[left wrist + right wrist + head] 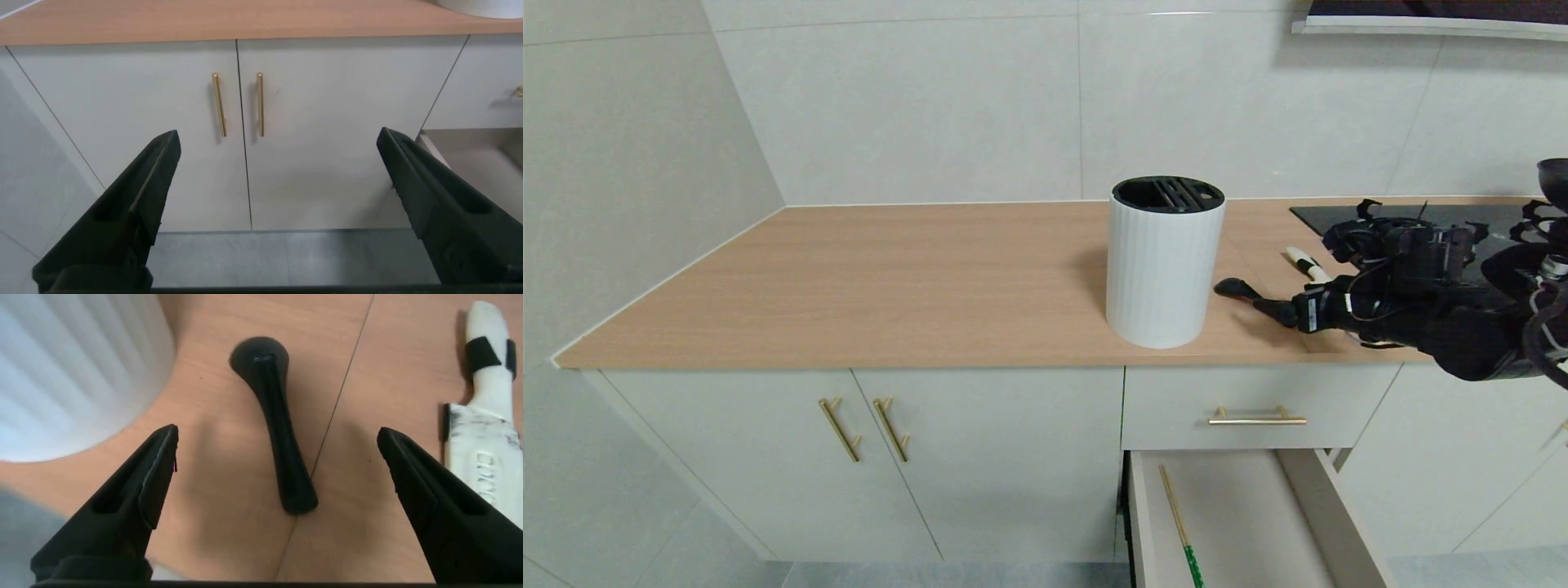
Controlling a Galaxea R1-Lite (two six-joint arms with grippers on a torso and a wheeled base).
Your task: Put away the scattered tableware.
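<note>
The black spoon (276, 425) is lying flat on the desk (890, 286), bowl end pointing toward the white holder (1164, 273) and sitting just beside its base, not touching it. The right gripper (278, 441) is hanging right over that spoon with its fingers spread wide, one on each side of the handle, and it's gripping nothing. Neither finger is touching the spoon, and how far above the desk they are I cannot tell.

On the spoon's far side from the holder, a white utensil (489, 416) with black bands is lying on the desk too, near the spoon but apart from it, just outside one finger. In the head view it's resting close to the corner of the black hob (1339, 216).

The holder is standing upright near the desk's front edge, its ribbed wall white and its black slotted top facing up.

Below the desk, under the right arm, the lower drawer (1258, 523) is standing pulled open, and a pair of chopsticks (1178, 516) with green ends is lying inside along its left wall.

Over on the left, the left gripper (278, 143) is sitting above desk height, facing the cabinet doors (245, 139) and their two gold handles (239, 104). It too is spread wide and carrying nothing.
</note>
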